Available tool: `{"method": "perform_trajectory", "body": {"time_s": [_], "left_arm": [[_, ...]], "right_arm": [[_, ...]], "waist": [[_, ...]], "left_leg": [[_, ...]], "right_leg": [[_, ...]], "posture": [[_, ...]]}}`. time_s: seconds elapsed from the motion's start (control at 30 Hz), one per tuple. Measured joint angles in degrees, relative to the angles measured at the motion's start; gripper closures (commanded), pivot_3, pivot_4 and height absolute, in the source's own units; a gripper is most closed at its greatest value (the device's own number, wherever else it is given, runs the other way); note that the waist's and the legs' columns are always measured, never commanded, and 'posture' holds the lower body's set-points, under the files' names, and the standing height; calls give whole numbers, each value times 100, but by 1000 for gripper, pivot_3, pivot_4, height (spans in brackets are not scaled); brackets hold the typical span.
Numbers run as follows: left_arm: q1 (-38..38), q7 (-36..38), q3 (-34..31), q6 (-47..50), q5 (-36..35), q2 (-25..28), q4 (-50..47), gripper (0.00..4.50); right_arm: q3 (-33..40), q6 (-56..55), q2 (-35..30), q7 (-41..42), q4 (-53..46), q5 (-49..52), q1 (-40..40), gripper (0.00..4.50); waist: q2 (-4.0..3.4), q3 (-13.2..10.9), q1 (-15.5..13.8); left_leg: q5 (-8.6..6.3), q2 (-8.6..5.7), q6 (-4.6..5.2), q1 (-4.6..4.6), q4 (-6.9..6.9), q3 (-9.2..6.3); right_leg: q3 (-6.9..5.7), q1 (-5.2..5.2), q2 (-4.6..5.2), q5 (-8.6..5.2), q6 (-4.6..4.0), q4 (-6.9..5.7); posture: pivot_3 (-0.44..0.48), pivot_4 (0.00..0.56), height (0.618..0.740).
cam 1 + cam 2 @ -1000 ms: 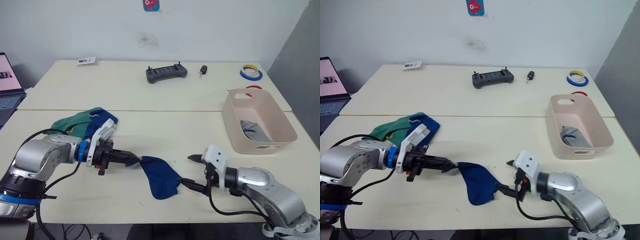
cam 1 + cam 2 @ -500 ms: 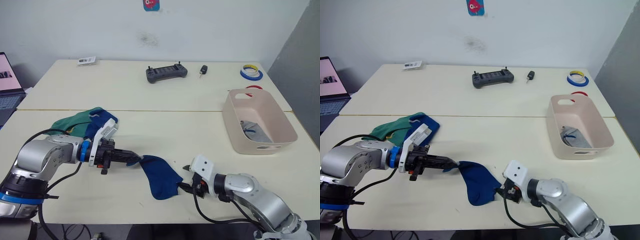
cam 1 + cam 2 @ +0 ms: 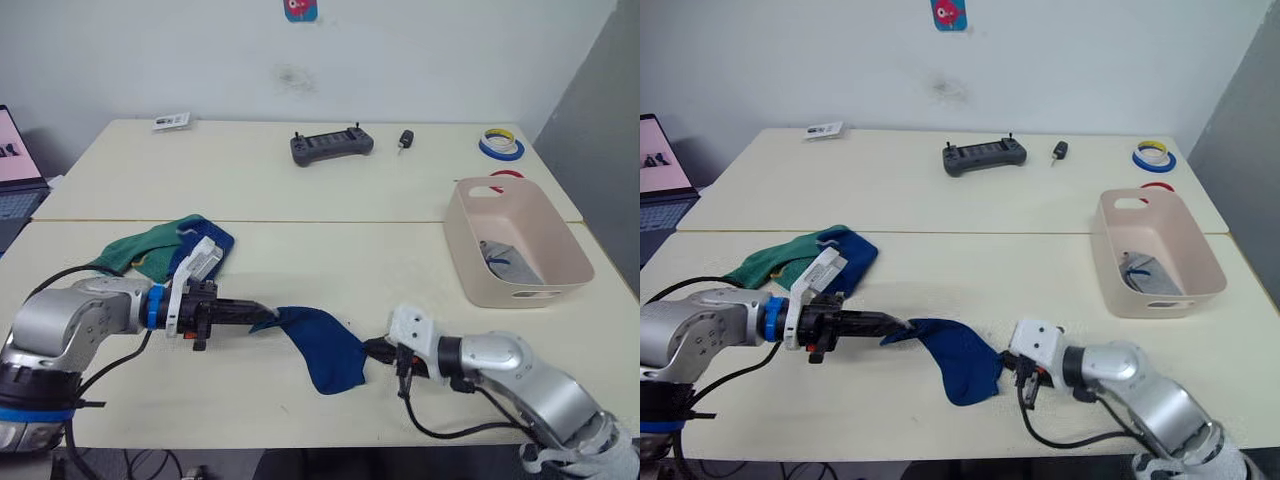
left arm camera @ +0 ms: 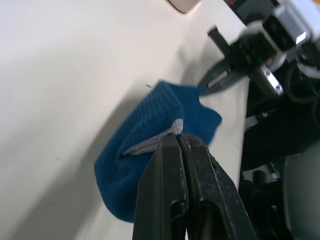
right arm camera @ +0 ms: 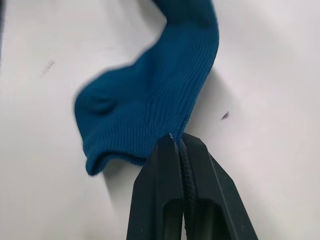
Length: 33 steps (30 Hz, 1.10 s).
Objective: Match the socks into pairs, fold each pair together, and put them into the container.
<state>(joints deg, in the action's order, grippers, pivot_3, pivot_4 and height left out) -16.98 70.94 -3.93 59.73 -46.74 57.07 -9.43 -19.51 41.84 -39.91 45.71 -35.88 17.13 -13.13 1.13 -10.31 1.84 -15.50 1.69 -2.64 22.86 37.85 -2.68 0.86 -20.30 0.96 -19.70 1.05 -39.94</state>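
Eye views: royal blue sock lies on the tabletop, well left of the container; green socks farther left.
Left wrist: left pincer clamped on the sock's edge.
Right wrist: right pincer pinched on the opposite edge.

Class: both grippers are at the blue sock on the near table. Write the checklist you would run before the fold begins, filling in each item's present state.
1. Left gripper shut on the blue sock: ok.
2. Right gripper shut on the sock's opposite edge: ok.
3. Second blue sock lying with the first for pairing: not ok, it is in the pile with the green socks.
4. Container open-topped and upright: ok.
5. Grey socks in the container folded as a pair: cannot tell.
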Motion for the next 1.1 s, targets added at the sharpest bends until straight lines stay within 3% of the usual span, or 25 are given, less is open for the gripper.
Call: {"method": "perform_trajectory", "body": {"time_s": [0.2, 0.43, 0.77, 1.03, 1.1], "left_arm": [[741, -165, -553, 729, -626, 207, -491, 4500], [1021, -731, -717, 1091, -812, 44, -514, 4500], [719, -902, 65, -240, 310, -433, 138, 4500], [267, -757, 463, -823, 854, -693, 734, 4500], [253, -725, 483, -924, 931, -747, 827, 4500]], "right_arm": [[290, -122, -1024, 1778, 517, 684, -1010, 4473], [-216, -103, -1156, 2923, 1275, 853, -1543, 4473], [-651, -673, -476, 2491, 2713, -204, -1802, 4473], [-632, -1203, -299, 2269, 3036, -671, -1921, 4473], [-624, -1361, -277, 2230, 3075, -756, -1923, 4023]], "waist": [[-5, -4, -7], [-2, -5, -12], [-3, -4, -18], [-3, -5, -16], [-3, -5, -16]], "left_leg": [[-2, -3, 4, -4, 0, -1], [-4, -4, 7, -2, 2, -1], [-3, -5, 5, 0, 3, 5], [-3, -4, 5, 1, 3, 5], [-3, -3, 5, 1, 3, 4]], "right_leg": [[-4, 5, 8, 0, 0, 3], [-3, 4, 9, 0, -1, 3], [-1, 1, 9, 1, -1, 3], [-2, 0, 8, 1, -1, 2], [-3, 0, 8, 1, -1, 1]], "posture": [[0, 150, 740], [0, 150, 740], [0, 150, 740], [0, 150, 740], [0, 150, 740]]}}
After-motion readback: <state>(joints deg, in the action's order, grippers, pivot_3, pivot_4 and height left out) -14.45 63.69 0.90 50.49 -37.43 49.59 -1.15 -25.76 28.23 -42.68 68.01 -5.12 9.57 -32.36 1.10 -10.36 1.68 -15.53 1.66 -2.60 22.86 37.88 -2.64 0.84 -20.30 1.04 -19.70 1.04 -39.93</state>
